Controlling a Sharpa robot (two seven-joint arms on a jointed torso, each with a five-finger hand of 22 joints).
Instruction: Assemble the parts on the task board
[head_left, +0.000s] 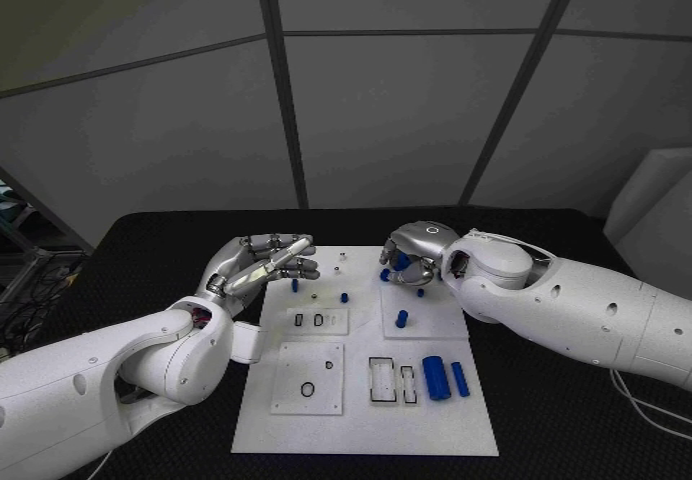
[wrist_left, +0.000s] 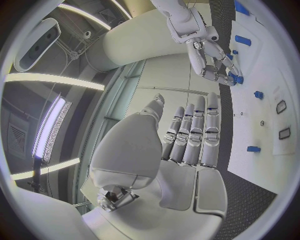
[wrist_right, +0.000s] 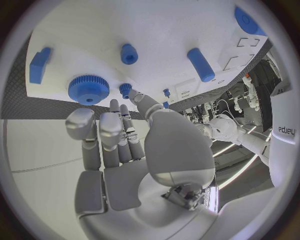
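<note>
1. Two blue tube-shaped parts (head_left: 444, 378) lie side by side near the front of the white task board (head_left: 433, 425) in the head view, next to two empty slots. More small blue parts sit further back, like one peg (head_left: 402, 319) alone in the middle. The left hand (head_left: 264, 265) hangs over the board's far left corner with its fingers stretched out and nothing in them. The right hand (head_left: 415, 254) is curled down over the far right part of the board, with bits of blue showing under its fingers. I cannot tell from here if it has hold of one.

2. From the left wrist, the left hand (wrist_left: 187, 137) is flat, fingers straight and close together, and it holds nothing. Far off, the right hand (wrist_left: 215, 62) has its fingertips down by a blue part (wrist_left: 236, 77) on the board.

3. From the right wrist, the right hand (wrist_right: 119, 135) has its fingers bent, pointing at the board. A blue gear (wrist_right: 89, 89) with little teeth sits just past the fingertips, beside a small blue peg (wrist_right: 126, 89). I cannot tell if the fingers touch either one.

4. These parts look small, hard and light, I think. Smooth round ones may roll or slip. Pinching the gear by its bumpy edge seems best, and a peg by its sides.
</note>
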